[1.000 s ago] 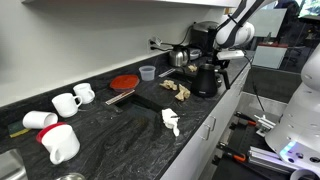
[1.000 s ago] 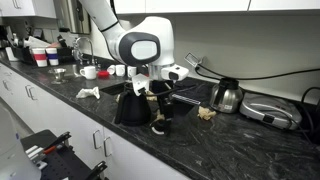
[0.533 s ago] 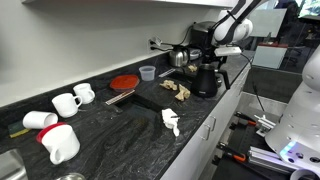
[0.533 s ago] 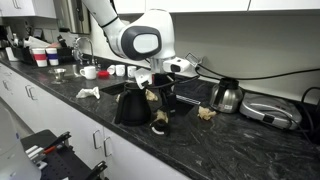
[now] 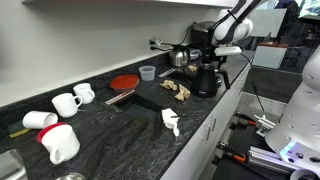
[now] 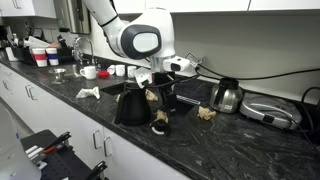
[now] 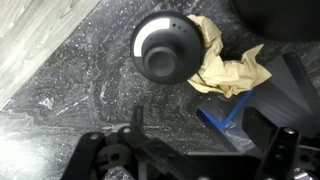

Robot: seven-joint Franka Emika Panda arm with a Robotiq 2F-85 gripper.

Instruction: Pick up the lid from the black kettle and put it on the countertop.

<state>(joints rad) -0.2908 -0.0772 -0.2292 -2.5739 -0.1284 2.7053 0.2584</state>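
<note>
The black kettle (image 5: 205, 79) stands on the dark speckled countertop (image 5: 110, 135) near its front edge. It also shows in an exterior view (image 6: 160, 104) under the arm. In the wrist view I look straight down on the counter; the small round dark lid (image 7: 165, 46) lies there beside the kettle. My gripper (image 7: 210, 128) hangs above and to the side of the kettle, with its jaws spread and nothing between them. It shows in both exterior views (image 5: 222, 54) (image 6: 160, 82), just above the lid.
Crumpled yellowish paper (image 7: 230, 62) lies against the lid. A black mat (image 5: 150, 100), a shiny metal pot (image 6: 227, 96), a red disc (image 5: 123, 82), white mugs (image 5: 66, 102) and white crumpled paper (image 5: 172, 122) are on the counter. The coffee machine (image 5: 203, 34) stands behind.
The gripper has risen a little from the lid since one second ago. Nothing has moved in the last half second. The lid stays on the counter.
</note>
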